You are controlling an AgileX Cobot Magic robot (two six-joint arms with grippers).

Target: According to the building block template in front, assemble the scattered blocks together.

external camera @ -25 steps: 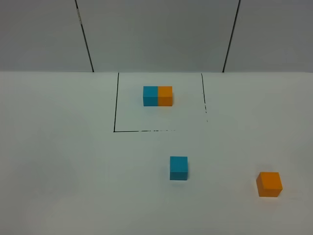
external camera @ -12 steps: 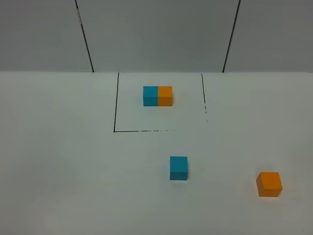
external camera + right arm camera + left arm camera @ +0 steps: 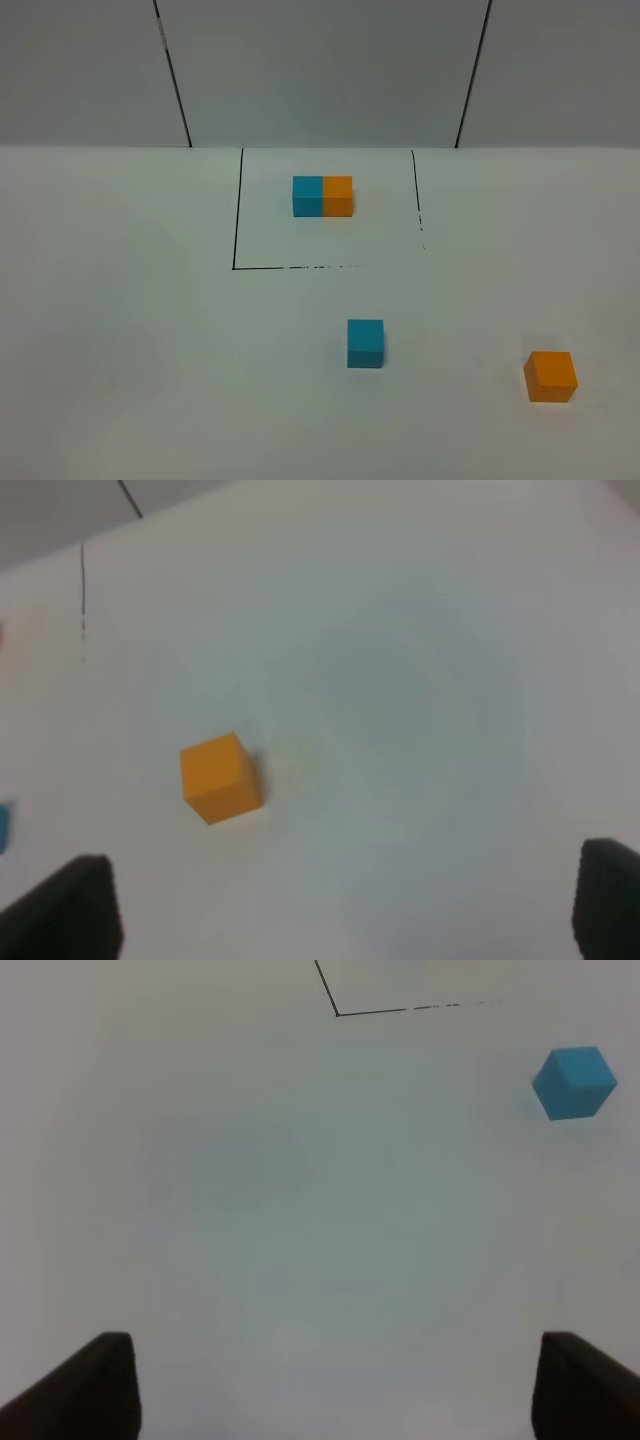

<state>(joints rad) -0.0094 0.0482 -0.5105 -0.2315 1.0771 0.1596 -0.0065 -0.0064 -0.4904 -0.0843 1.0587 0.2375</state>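
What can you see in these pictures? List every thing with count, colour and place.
building block template: one joined pair, blue left, orange right, inside the black outline
black outline: one, black, far side of the table
blue cube: one, sky-blue, loose, nearer than the outline
orange cube: one, orange, loose, right of the blue cube
table: one, white, under everything
wall panels: three, grey, behind the table
left hand: one, dark, open, empty
right hand: one, dark, open, empty
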